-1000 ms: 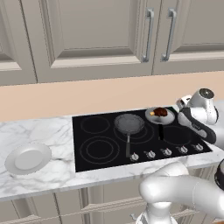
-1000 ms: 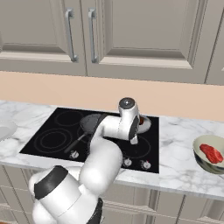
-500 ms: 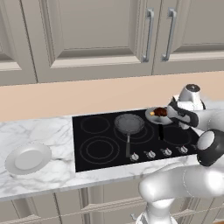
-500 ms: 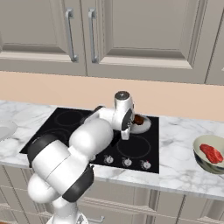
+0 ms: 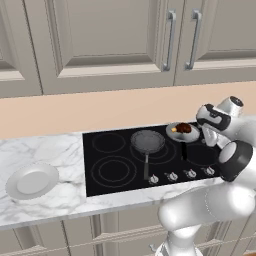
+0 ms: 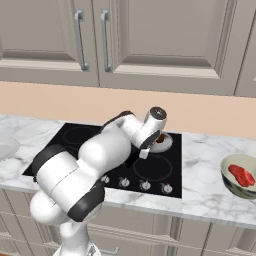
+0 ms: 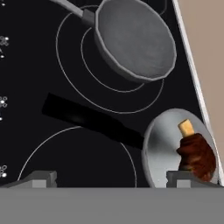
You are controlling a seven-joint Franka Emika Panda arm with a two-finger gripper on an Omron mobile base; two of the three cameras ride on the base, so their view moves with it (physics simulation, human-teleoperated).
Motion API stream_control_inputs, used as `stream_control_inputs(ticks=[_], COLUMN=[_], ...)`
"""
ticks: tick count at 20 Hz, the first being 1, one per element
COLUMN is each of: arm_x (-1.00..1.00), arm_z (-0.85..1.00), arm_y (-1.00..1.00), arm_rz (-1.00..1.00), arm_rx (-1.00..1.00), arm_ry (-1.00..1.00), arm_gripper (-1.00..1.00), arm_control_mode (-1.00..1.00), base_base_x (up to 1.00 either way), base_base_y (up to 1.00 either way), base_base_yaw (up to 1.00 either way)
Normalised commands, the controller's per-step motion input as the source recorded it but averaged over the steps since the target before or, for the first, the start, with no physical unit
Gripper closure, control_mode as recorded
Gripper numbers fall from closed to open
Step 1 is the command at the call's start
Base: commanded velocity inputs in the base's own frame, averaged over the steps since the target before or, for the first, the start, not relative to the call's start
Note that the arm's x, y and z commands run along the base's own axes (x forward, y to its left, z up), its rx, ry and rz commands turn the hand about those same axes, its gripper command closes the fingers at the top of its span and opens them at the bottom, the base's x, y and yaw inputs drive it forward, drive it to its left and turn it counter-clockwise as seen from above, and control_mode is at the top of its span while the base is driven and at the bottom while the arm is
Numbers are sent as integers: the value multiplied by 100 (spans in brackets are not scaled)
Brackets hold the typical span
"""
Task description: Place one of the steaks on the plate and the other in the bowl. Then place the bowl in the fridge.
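The cream bowl (image 6: 239,176) stands on the marble at the far right and holds one bright-red steak (image 6: 242,175). The other steak and the fridge are out of view. At the far left lies the bare white plate (image 5: 31,181), whose edge shows again (image 6: 5,148). My gripper (image 7: 111,179) is open, with nothing between its fingertips (image 7: 183,177). It hovers well above the cooktop's right burners (image 5: 210,138) (image 6: 145,149), just in front of a dark-handled frying pan (image 7: 162,142).
The frying pan (image 5: 181,131) carries a dark brown lump (image 7: 197,155) with a yellow piece (image 7: 186,127). A grey metal pan (image 5: 148,141) (image 7: 135,39) sits on the back middle burner. Knobs line the black cooktop's (image 5: 115,170) front edge. Cabinet doors hang above.
The hand has shifted a little toward the frying pan and come lower, while the arm's elbow swung round. Bowl, steak, plate and pans stay where they were.
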Motion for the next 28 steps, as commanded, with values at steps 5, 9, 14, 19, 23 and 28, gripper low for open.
stream_control_inputs(ticks=[5,9,14,19,23,28], arm_x=[34,21,33,55,52,28], arm_z=[-9,-9,1,2,0,-12], arm_y=[2,0,0,0,-1,-20], arm_rz=[6,1,0,1,4,8], arm_rx=[4,0,0,0,0,0], arm_ry=[-30,-13,5,7,0,0], arm_gripper=[-100,-100,-100,-100,-100,-100], arm_control_mode=[-100,-100,-100,-100,-100,-100], base_base_x=[0,0,0,0,0,0], base_base_y=[0,0,0,0,0,0], base_base_yaw=[0,0,0,0,0,0])
